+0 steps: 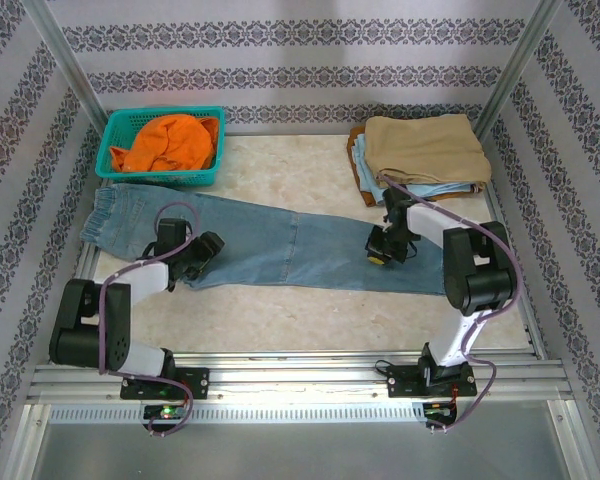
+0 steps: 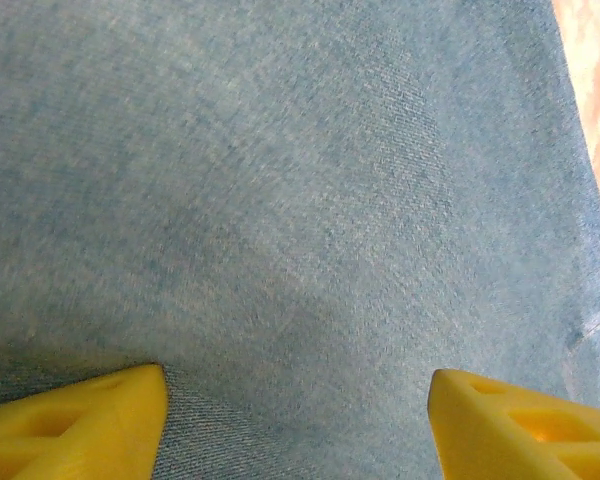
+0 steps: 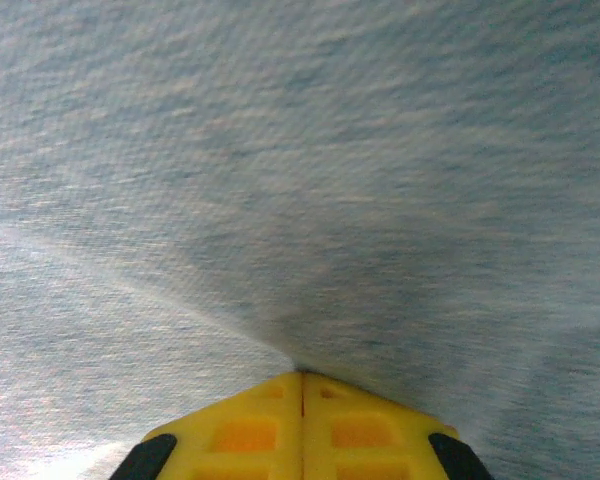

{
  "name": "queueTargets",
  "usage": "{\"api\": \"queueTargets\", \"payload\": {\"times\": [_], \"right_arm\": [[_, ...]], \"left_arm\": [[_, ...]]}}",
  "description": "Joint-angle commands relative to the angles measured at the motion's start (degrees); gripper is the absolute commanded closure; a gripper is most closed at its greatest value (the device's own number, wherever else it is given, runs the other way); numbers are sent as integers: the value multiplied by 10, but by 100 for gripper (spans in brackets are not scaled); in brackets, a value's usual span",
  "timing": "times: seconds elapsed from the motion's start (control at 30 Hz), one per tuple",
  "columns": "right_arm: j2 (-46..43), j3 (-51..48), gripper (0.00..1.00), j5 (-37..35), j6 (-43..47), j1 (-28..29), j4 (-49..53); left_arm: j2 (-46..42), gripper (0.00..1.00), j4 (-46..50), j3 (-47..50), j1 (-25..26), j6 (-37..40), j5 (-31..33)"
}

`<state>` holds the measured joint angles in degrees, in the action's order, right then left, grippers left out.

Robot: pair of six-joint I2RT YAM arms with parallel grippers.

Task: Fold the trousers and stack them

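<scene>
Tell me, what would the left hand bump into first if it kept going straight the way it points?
Most likely the faded light-blue denim jeans: the left hand points down at the cloth, yellow fingers spread, with nothing in between. How close it is, I cannot tell.

Wallpaper with grey floral bands on white covers the walls on the far side, left and right. Slanting aluminium posts stand in the far corners. The table has a pale, beige marbled top. Ribbed aluminium rails run along its near edge, catching a bright glare.
</scene>
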<state>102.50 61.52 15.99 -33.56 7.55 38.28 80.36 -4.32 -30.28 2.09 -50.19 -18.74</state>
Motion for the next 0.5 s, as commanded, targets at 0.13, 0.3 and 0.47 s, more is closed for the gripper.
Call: {"api": "queueTargets", "payload": {"times": [0.13, 0.3, 0.47], "right_arm": [[-29, -19, 81, 12, 43, -86, 23], [-42, 28, 77, -2, 45, -85, 45], [-63, 69, 75, -39, 39, -79, 68]], "left_arm": [[-208, 30, 192, 107, 23, -52, 62], [-348, 30, 276, 123, 31, -63, 71], [-337, 30, 283, 74, 32, -43, 48]]}}
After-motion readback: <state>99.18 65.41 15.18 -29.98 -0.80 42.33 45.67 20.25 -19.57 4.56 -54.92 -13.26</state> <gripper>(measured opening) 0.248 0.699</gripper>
